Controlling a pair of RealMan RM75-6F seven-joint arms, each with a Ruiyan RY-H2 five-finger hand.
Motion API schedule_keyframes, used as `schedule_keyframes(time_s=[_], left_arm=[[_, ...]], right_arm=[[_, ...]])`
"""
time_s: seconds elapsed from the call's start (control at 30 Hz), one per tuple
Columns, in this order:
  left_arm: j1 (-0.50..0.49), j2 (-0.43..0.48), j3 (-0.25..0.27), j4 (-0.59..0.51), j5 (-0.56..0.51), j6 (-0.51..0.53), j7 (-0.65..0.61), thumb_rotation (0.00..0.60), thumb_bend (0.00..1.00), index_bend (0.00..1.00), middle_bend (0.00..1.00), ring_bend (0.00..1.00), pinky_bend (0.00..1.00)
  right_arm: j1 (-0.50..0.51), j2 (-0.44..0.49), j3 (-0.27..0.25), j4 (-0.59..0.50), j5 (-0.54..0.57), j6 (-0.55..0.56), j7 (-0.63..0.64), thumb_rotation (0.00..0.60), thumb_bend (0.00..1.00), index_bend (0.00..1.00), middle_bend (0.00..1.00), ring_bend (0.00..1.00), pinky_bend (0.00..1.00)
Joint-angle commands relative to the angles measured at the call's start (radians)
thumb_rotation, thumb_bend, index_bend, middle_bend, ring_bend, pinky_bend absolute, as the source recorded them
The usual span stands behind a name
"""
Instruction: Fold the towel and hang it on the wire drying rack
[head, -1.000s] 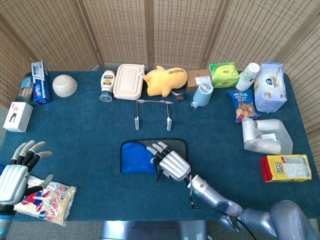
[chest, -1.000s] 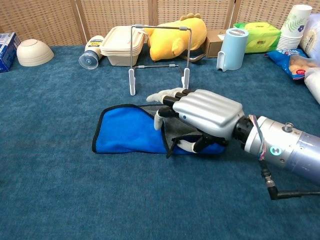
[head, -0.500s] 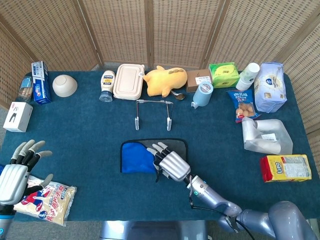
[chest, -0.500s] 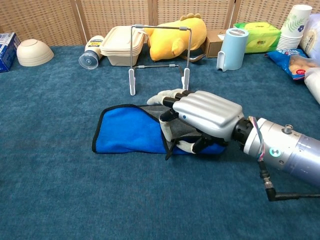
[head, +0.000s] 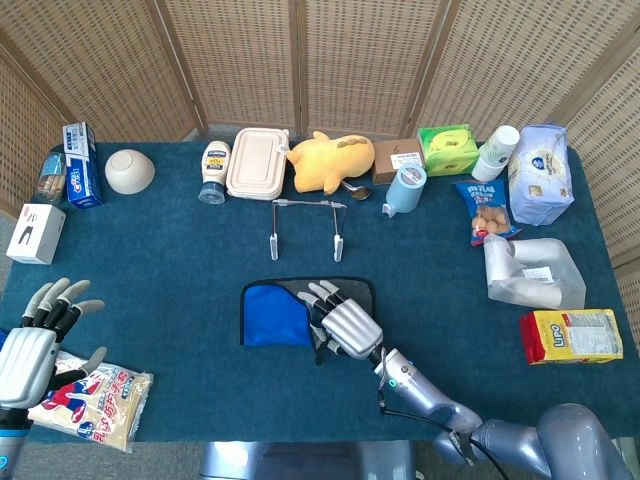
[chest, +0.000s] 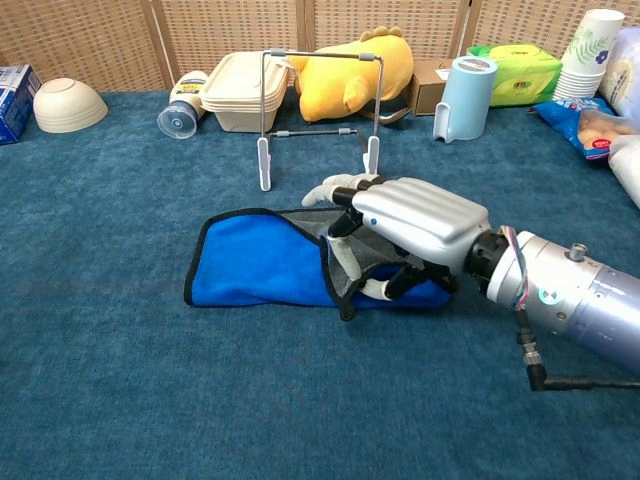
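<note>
**Table holding: towel under right hand, rack beyond it**

Table (head: 180, 270): blue cloth top; near edge cut off in the chest view only.

Right arm: silver, entering from the lower right, shoulder cut off by the frame. Right hand (chest: 415, 228) lies palm down on the towel's right half, fingers reaching toward the rack, the thumb (chest: 385, 288) curled under and pinching a lifted grey fold of the cloth. How much cloth is caught beneath the palm is hidden.

Left hand (head: 35, 340): at the table's near left corner, fingers spread, holding nothing; arm cut off at the bottom edge. It sits just beside a snack bag (head: 95, 400).

Towel (chest: 255, 265): blue with dark binding, grey on the turned side, flat at table centre; right part covered by the hand.

Wire drying rack (chest: 315, 110): upright, behind the towel, apart from it.

Yellow plush toy (head: 330, 160): back row, partly screened by the rack in the chest view.

Lidded food box (head: 257, 162): shut, contents unseen.

Bowl (head: 129, 170): upturned, far left.
</note>
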Motion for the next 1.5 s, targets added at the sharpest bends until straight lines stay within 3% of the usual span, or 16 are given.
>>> schedule_keyframes(time_s=[0.03, 0.37, 0.77, 1.5], left_arm=[[-0.001, -0.002, 0.000, 0.000, 0.000, -0.001, 0.000, 0.600, 0.37, 0.26, 0.13, 0.00, 0.00], [-0.001, -0.004, -0.001, -0.002, 0.001, -0.002, 0.005, 0.600, 0.37, 0.26, 0.13, 0.00, 0.00], [0.006, 0.001, 0.003, -0.008, 0.006, 0.006, 0.010, 0.600, 0.37, 0.26, 0.12, 0.00, 0.00], [0.025, 0.009, 0.010, -0.018, 0.012, 0.025, 0.016, 0.600, 0.37, 0.26, 0.12, 0.00, 0.00]], right_arm=[[-0.004, 0.005, 0.004, -0.008, 0.009, 0.000, 0.010, 0.600, 0.35, 0.68, 0.14, 0.00, 0.00], [-0.014, 0.033, 0.034, -0.047, 0.049, 0.000, 0.051, 0.600, 0.35, 0.71, 0.15, 0.00, 0.00], [0.014, 0.078, 0.100, -0.110, 0.146, -0.088, 0.090, 0.600, 0.35, 0.72, 0.15, 0.00, 0.00], [0.083, 0.094, 0.156, -0.018, 0.242, -0.231, 0.178, 0.600, 0.35, 0.71, 0.15, 0.00, 0.00]])
